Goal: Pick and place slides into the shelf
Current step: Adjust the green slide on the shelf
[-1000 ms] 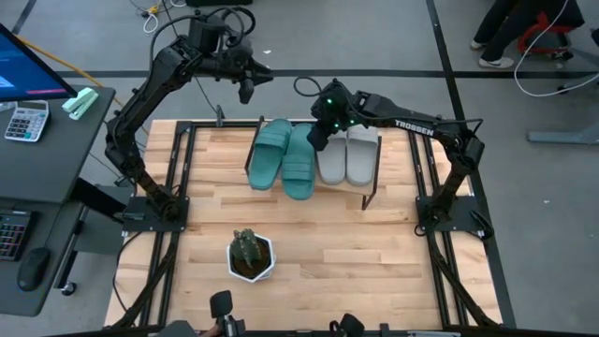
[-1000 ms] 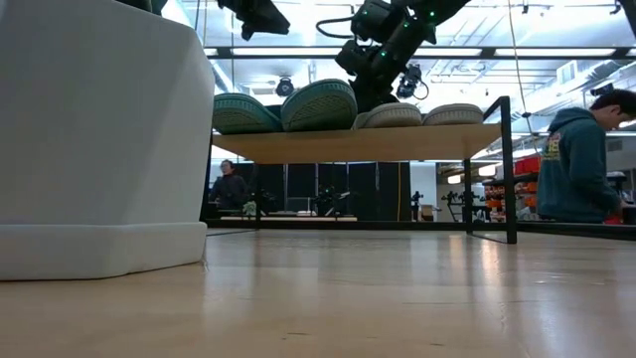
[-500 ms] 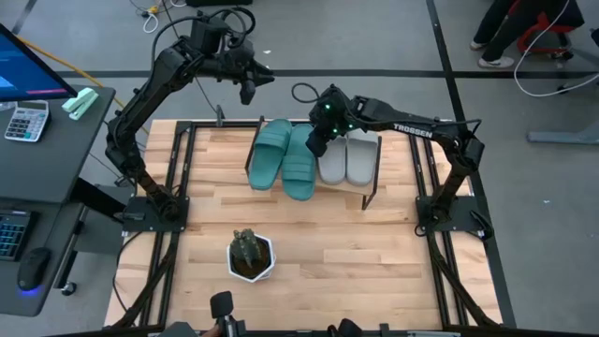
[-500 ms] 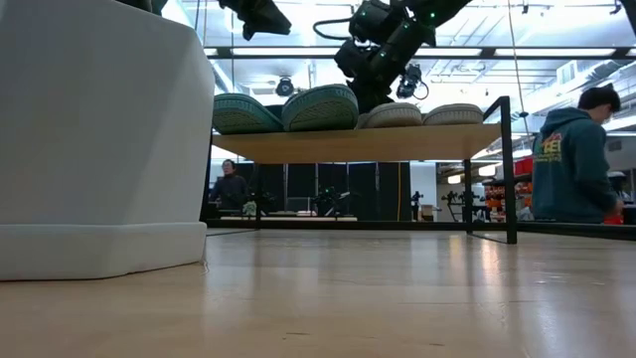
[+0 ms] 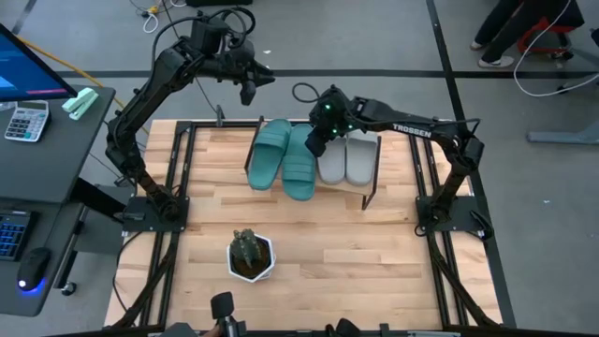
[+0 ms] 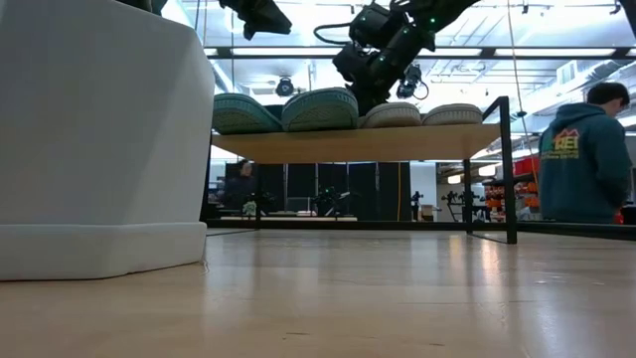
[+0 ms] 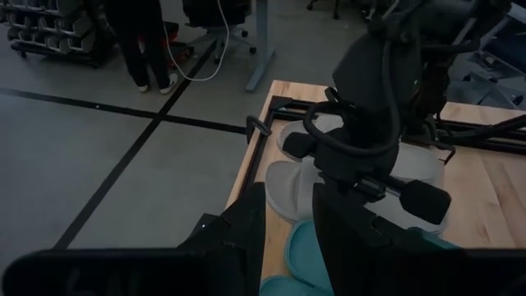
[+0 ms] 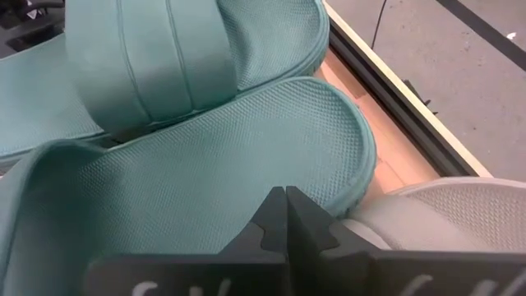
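Two teal slides (image 5: 269, 154) (image 5: 299, 168) and two grey-white slides (image 5: 330, 161) (image 5: 360, 159) lie side by side, soles down, on the shelf (image 6: 368, 144). My right gripper (image 5: 315, 145) is shut and slants down at the far end of the right teal slide (image 8: 230, 181), beside the left grey-white slide (image 8: 444, 210). My left gripper (image 5: 247, 94) hangs high beyond the table's far edge, open, with nothing between its fingers (image 7: 246, 226). My right gripper has its shut fingertips (image 8: 285, 201) over the footbed's far end (image 8: 329, 156) of the right teal slide, close to the rim beside the grey-white slide. It comes slanting down from the table's right and far side. Whether the tips touch the foam I cannot tell.
A small plant in a white pot (image 5: 251, 255) stands on the table's near middle and fills the left of the low view (image 6: 99, 129). A desk with a calculator (image 5: 26, 120) stands left of the table. A person (image 6: 581, 159) stands in the room behind.
My right gripper, still shut, has sunk a little toward the far end of the right teal slide.
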